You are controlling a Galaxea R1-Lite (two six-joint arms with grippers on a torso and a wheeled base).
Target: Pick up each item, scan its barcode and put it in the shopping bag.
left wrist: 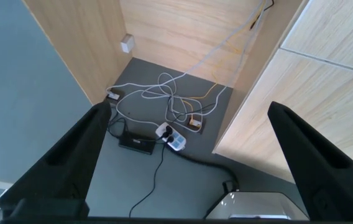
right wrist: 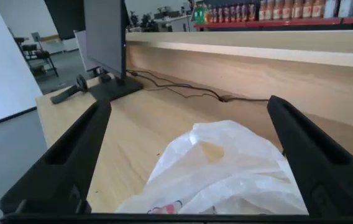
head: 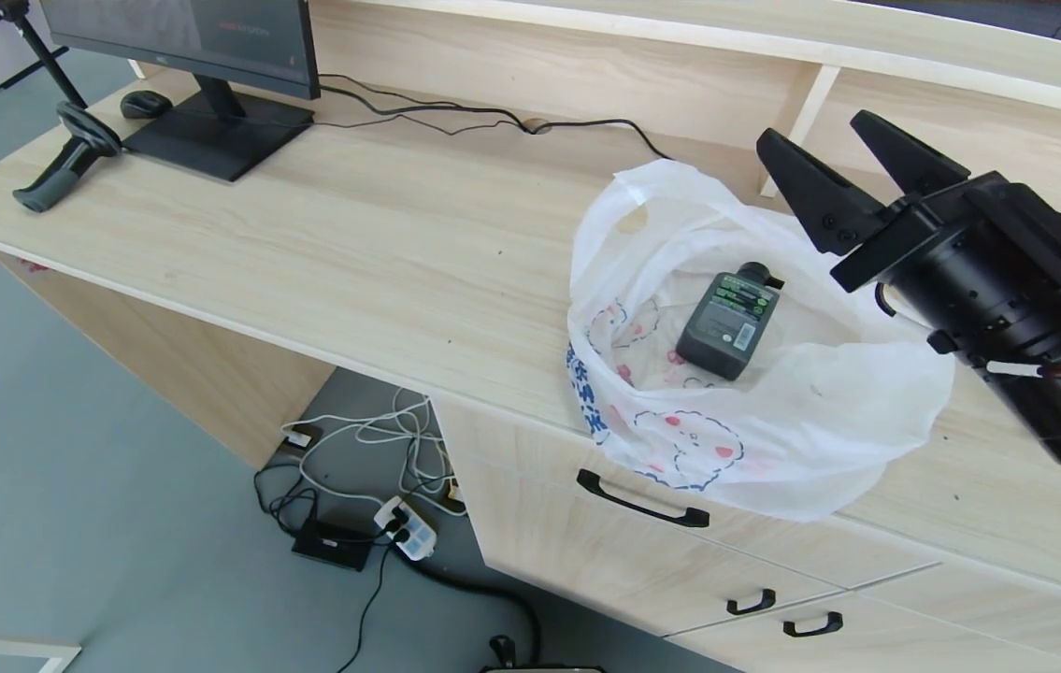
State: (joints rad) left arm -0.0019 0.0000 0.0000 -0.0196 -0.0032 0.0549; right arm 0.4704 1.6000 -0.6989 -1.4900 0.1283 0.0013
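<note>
A dark green bottle (head: 729, 318) lies flat inside the open white shopping bag (head: 801, 430) on the right part of the wooden counter. My right gripper (head: 857, 168) hangs open and empty just beyond the bag's far right rim; its own view looks over the bag (right wrist: 220, 168) from between its spread fingers (right wrist: 71, 155). A black handheld barcode scanner (head: 67, 154) rests at the counter's far left, also seen as the scanner (right wrist: 74, 90). My left gripper (left wrist: 189, 155) is open, empty, pointing down at the floor beside the counter.
A monitor (head: 203, 47) on a stand and a mouse (head: 145, 103) sit at the back left, with cables (head: 455, 112) trailing along the counter's raised back wall. Drawers (head: 642, 505) front the counter below the bag. A power strip and cords (left wrist: 170, 134) lie on the floor.
</note>
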